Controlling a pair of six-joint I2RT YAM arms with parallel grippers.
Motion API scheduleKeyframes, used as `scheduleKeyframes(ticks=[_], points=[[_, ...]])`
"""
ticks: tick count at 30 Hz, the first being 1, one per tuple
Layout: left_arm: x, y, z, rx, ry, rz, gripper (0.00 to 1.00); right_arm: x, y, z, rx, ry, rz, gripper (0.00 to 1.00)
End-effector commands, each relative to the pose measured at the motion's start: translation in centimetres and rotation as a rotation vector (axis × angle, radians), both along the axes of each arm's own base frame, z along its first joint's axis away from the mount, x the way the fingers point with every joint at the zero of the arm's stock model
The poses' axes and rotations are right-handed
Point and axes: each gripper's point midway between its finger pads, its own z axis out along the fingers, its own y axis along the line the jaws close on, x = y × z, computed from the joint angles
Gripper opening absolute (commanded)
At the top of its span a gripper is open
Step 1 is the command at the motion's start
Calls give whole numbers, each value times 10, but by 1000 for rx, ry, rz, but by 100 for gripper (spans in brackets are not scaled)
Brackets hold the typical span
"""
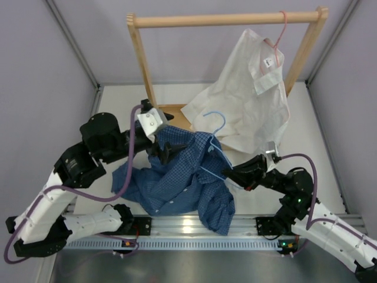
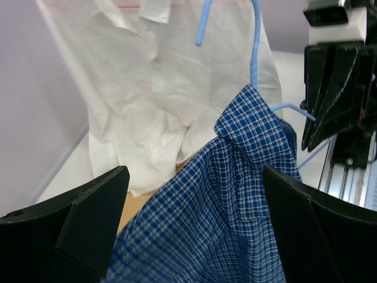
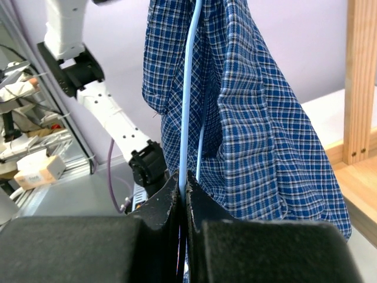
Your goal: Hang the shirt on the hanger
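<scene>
Two pincers are at work over the middle of the tabletop [image 1: 318, 147]. The right pincer [image 3: 184, 190] is clamped shut on the thin wire of the hanger [image 3: 189, 94], low on its frame. The left pincer [image 2: 194, 177] is spread wide with nothing between its fingers, just beside the collar of the shirt [image 1: 177, 177]. The shirt is draped partly over the hanger: one shoulder is seen caught over the wire near the hook, while the remaining cloth hangs and bunches down toward the near edge of the tabletop. Behind it, a white shirt [image 1: 247, 100] on a pink hanger [image 1: 283, 26] is hung from a wooden rack [image 1: 227, 19]. The shirt is judged to be light, limp and easily creased. It will sag wherever it is not supported, and it may slide off the smooth wire if tugged. It would best be pinched at the collar band or at a shoulder seam, where the cloth is doubled and firmer. The wire is thin and may twist in the grip, so it should be held close to the hook or at a corner.
</scene>
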Motion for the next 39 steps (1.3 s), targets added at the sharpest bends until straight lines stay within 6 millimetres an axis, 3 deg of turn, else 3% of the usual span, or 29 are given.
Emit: scheduleKeyframes(ticks=[1,4,7,8,14,21,23,25,30,34,39], points=[[-18,-34,-9,85,-159,-276,98,-21,-8,30,68,-143,53,0],[-22,-43,-15,96,-152,-337,98,-27,-7,27,46,-146,82,0],[-24,-52,-22,123,-85,-389,90,-32,-9,29,47,-158,97,0],[-27,-53,-15,116,-77,-406,84,-36,-11,31,52,-171,105,0],[-58,-63,-28,128,75,-601,69,-43,-13,31,35,-198,122,0],[-71,-54,-15,91,85,-633,72,-49,-14,33,12,-224,147,0],[-72,-54,-7,61,93,-635,86,-52,-14,34,10,-227,163,0],[-75,-56,-6,48,122,-659,88,-55,-14,36,12,-235,178,0],[-80,-65,-12,46,208,-717,79,-57,-13,37,-4,-237,197,0],[-79,-68,-14,42,244,-717,63,-59,-12,40,-21,-259,208,0],[-83,-71,-5,-6,270,-735,62,-56,-12,38,-28,-268,193,0]])
